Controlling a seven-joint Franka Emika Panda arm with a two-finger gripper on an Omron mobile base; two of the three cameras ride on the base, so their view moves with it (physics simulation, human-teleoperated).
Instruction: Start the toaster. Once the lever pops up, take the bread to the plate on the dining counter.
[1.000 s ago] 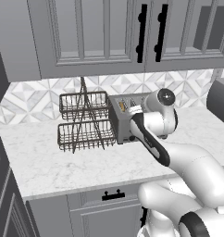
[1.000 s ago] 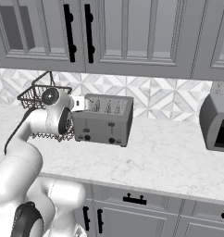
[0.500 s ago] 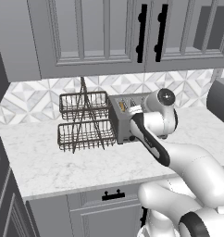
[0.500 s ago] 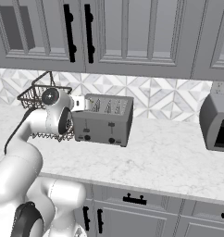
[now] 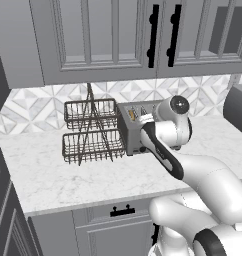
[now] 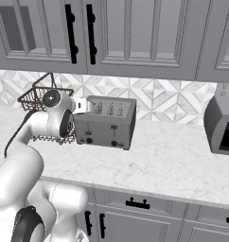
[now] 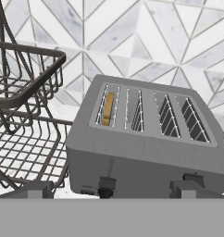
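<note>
One boxy brushed-steel four-slot toaster (image 7: 146, 143), one golden-brown bread slice (image 7: 107, 109), one two-tier dark wire basket rack (image 5: 89, 132).

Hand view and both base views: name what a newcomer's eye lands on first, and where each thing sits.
The brushed-steel toaster stands on the marble worktop against the patterned backsplash, with the bread sunk in its leftmost slot in the hand view. A two-tier wire basket rack stands right beside it, and the white arm's open gripper hangs near the toaster's rack-side end.
</note>
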